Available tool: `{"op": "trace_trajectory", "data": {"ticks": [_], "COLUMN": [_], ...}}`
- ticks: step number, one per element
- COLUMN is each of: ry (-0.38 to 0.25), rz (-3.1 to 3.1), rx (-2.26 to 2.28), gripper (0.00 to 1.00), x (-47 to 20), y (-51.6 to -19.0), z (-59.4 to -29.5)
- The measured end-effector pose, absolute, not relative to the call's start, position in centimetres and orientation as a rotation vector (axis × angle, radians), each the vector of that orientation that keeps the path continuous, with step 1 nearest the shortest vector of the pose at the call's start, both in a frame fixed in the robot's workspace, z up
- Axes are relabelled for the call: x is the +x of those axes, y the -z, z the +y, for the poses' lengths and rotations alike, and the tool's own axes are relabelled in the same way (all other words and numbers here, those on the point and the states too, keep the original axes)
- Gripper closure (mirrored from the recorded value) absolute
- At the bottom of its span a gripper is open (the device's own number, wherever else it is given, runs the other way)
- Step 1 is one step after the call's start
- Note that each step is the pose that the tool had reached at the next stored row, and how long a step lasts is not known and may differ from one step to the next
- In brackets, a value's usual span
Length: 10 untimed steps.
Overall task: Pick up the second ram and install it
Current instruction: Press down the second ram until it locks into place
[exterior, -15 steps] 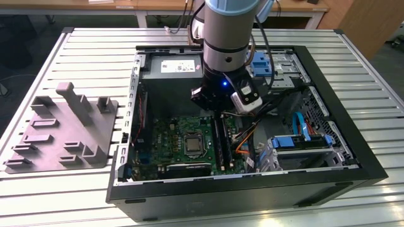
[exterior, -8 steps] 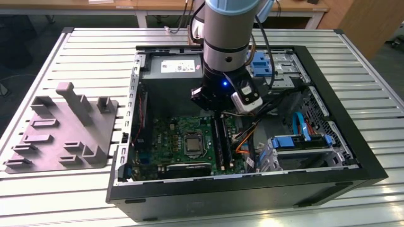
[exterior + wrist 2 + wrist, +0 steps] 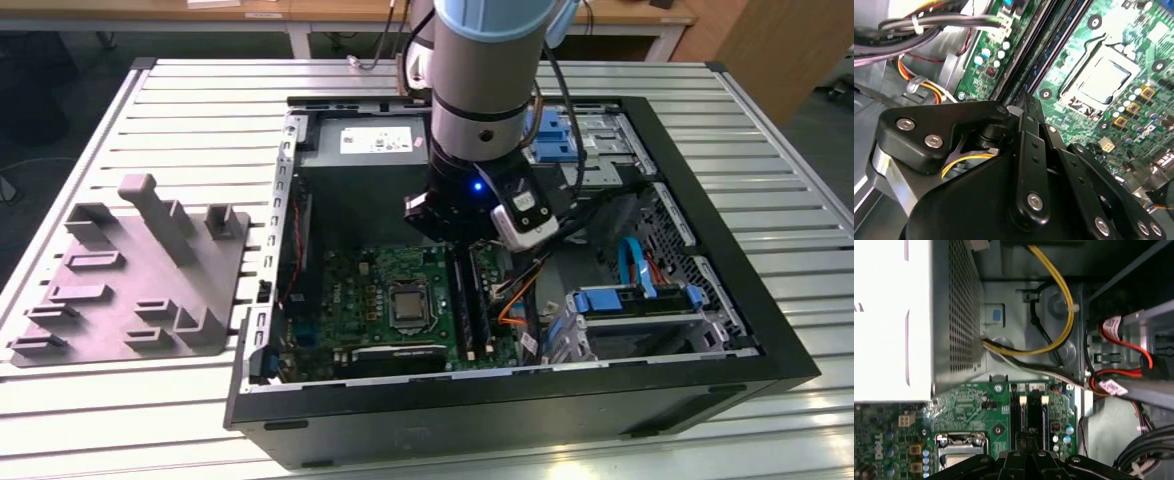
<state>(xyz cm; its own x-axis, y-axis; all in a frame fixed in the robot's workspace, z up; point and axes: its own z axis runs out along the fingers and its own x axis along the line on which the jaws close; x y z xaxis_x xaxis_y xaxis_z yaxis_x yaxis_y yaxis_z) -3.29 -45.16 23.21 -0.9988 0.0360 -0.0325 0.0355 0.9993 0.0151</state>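
My gripper (image 3: pixel 463 238) hangs low inside the open computer case, over the black socket rails (image 3: pixel 469 295) of the green motherboard (image 3: pixel 363 290). In the second wrist view its black links close to a point (image 3: pixel 1022 100), the jaws shut. A narrow dark blue-green stick, the second ram (image 3: pixel 1050 52), runs on edge from that point along the rails. The fingertips hide where they meet it, and I cannot tell how deep it sits. In the first wrist view the rails (image 3: pixel 1030 412) lie just ahead of the gripper body (image 3: pixel 1029 462).
The processor socket (image 3: pixel 404 298) sits beside the rails. The power supply box (image 3: pixel 380 140), yellow and red cable bundles (image 3: pixel 1064 315) and blue drive bays (image 3: pixel 641 295) crowd the case walls. A grey moulded fixture (image 3: pixel 134 275) lies on the slatted table at the exterior view's left.
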Motion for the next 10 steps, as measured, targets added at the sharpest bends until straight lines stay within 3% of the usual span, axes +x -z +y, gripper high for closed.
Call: {"op": "trace_trajectory", "data": {"ticks": [10], "ry": [-0.023], "rz": [3.108], "rx": [0.056], "gripper": [0.9], "x": [-3.3], "y": [-23.2], "z": [-47.5]}}
